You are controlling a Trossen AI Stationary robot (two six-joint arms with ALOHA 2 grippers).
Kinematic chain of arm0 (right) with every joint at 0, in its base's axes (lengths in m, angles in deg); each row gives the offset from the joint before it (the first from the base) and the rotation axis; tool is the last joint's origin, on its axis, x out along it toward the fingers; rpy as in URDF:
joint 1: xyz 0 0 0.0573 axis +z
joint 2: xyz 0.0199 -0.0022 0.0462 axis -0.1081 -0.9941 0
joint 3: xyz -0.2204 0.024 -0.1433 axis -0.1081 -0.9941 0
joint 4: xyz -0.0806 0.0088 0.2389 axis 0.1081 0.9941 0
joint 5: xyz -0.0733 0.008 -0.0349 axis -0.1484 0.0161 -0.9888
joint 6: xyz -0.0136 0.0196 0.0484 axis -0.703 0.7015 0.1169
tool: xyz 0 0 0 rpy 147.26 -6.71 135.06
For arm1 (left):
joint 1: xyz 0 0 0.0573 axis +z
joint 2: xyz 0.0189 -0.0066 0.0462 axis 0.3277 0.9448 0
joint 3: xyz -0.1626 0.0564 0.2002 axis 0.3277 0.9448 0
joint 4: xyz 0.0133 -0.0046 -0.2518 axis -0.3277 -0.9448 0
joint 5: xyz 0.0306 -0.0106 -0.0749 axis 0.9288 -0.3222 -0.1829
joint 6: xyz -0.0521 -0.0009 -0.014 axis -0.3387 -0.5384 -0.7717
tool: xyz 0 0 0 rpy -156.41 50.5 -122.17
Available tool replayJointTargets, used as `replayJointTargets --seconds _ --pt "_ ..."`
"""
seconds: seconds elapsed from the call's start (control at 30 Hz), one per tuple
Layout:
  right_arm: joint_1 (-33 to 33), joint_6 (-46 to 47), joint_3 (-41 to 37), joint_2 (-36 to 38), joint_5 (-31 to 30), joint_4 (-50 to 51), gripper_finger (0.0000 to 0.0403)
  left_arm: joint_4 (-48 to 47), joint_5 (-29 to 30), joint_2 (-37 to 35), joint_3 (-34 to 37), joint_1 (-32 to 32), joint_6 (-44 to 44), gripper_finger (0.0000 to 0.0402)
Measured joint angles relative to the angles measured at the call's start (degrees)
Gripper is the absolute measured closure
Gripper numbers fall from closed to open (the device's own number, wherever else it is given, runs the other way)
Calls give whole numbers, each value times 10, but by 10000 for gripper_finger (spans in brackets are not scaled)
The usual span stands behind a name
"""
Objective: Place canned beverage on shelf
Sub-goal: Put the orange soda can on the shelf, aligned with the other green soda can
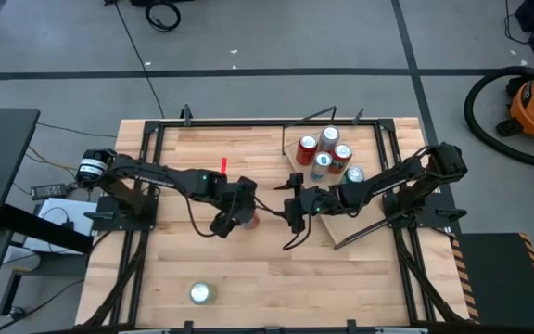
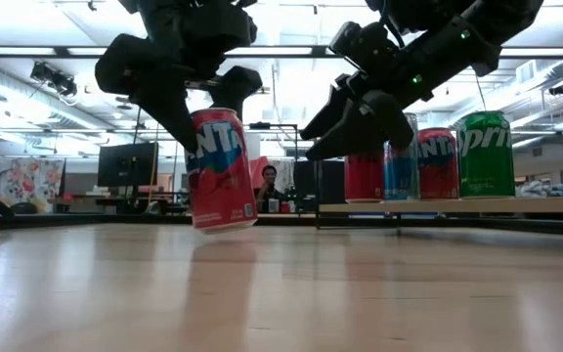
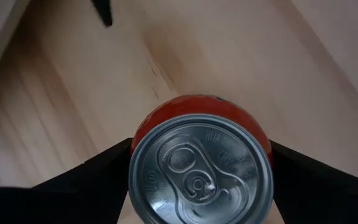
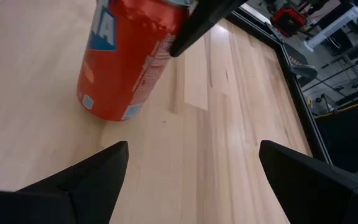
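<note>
Left claw (image 2: pixel 189 122) clamped on red Fanta can (image 2: pixel 221 168) w/ fingers either side of body, near top rim. Can tilted, base barely touching or just off bench (image 2: pixel 281 293), can't tell which. Long axis roughly vertical, leaning.

Right claw (image 4: pixel 188 165) spread wide, empty, facing can from shelf side, just beside it. Shelf (image 1: pixel 374 209) sits beyond right claw from can, five cans already standing on it.

Looks like handover: can lies between both claws.

Can: red, silver lid w/ pull tab, undented.

high view straight down; low view level at tabletop; wrist views close, both share red can (image 4: pixel 126 62).
</note>
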Motion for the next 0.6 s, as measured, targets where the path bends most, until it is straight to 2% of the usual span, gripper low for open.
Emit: replayJointTargets --seconds 0.2,0.47,0.6 --pt "0 0 0 0 1 -2 29 -1 0 0 0 -2 -86 65" --pt "0 6 0 0 1 -14 30 3 19 -1 -1 -20 -148 14" --pt "1 10 0 0 -3 -8 30 -6 37 -5 -12 -35 -170 5"
